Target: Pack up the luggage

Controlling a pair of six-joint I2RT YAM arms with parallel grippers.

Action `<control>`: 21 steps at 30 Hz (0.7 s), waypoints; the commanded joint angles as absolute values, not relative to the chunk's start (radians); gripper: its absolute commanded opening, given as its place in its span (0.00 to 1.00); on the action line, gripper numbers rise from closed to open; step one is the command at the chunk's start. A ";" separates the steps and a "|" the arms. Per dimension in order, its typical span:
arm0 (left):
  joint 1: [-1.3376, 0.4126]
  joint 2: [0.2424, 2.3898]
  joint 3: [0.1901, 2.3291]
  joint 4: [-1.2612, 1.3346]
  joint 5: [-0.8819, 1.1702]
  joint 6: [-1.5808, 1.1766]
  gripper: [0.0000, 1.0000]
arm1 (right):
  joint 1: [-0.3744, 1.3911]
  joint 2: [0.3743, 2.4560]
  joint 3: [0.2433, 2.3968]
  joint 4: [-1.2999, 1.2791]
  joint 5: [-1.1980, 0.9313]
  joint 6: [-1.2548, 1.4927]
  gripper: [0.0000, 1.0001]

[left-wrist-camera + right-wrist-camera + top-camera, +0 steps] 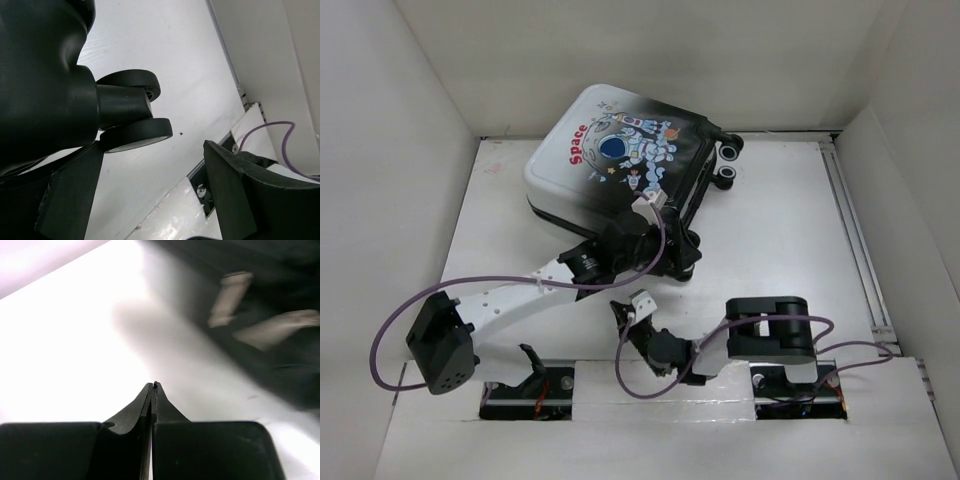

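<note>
The luggage (610,160) lies closed on the table at the back left, astronaut and red "Space" side up, its wheels (728,160) at the right. My left gripper (682,252) is open at the case's near right corner. In the left wrist view its fingers (70,195) stand wide apart just below a black double wheel (134,112) on the dark shell (40,80); nothing is between them. My right gripper (620,316) is shut and empty, low near the front; its closed fingertips (154,386) point over bare table.
White walls close in the table at left, back and right. A metal rail (855,240) runs along the right side. Purple cables (400,310) loop off both arms. The arm bases sit in slots at the near edge (660,385).
</note>
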State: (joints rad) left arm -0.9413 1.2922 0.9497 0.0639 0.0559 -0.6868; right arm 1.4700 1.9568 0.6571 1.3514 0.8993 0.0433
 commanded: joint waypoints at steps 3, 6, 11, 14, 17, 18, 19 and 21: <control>-0.940 1.253 0.959 0.340 0.140 -0.729 0.76 | 1.506 1.887 0.575 1.633 0.796 0.043 0.09; -0.940 1.212 0.931 0.354 0.129 -0.729 0.76 | 1.546 1.862 0.517 1.634 0.847 0.043 0.38; -0.940 0.995 0.809 0.287 -0.110 -0.701 0.73 | 1.585 1.659 0.405 1.348 0.879 0.145 0.47; -0.940 0.852 0.677 0.238 -0.206 -0.701 0.64 | 1.542 1.459 0.419 1.006 0.821 0.323 0.52; -0.974 0.770 0.538 0.167 -0.319 -0.710 0.56 | 1.519 1.263 0.507 0.553 0.775 0.430 0.55; -0.997 0.737 0.503 0.167 -0.342 -0.710 0.55 | 1.519 1.215 0.535 0.435 0.775 0.458 0.57; -0.997 0.736 0.473 0.167 -0.342 -0.719 0.53 | 1.519 1.169 0.567 0.291 0.775 0.459 0.60; -0.997 0.750 0.405 0.196 -0.292 -0.719 0.52 | 1.519 1.038 0.597 0.165 0.816 0.471 0.63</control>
State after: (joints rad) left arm -0.9859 0.7208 0.4824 0.2192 -0.2577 -0.7151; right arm 1.5177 1.1675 0.5343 0.5438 0.8062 0.3714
